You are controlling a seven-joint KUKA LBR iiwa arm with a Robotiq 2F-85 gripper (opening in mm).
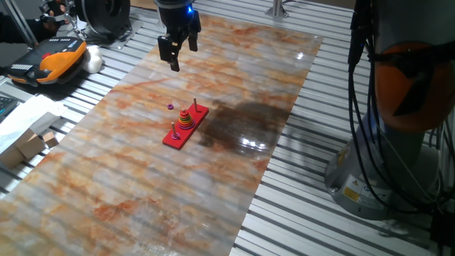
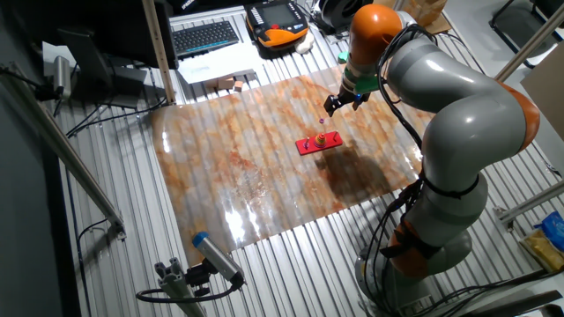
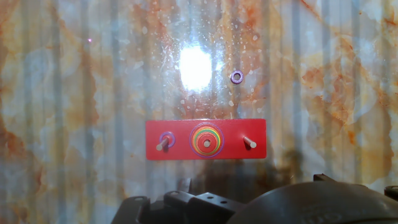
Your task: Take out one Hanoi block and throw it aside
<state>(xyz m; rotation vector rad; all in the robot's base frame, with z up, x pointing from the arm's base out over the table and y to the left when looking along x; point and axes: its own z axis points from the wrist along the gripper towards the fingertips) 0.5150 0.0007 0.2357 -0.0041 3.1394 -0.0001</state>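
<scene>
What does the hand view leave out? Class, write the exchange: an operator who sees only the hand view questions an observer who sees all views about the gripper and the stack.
Operator: Where is the gripper? I see only part of it.
Observer: In one fixed view the gripper hangs high above the table, back from the base, fingers apart with nothing between them.
Operator: From above, the stack is just flat rings. What shape is it?
Observer: From the side the stack stands as a small cone on the base, narrowing upward.
</scene>
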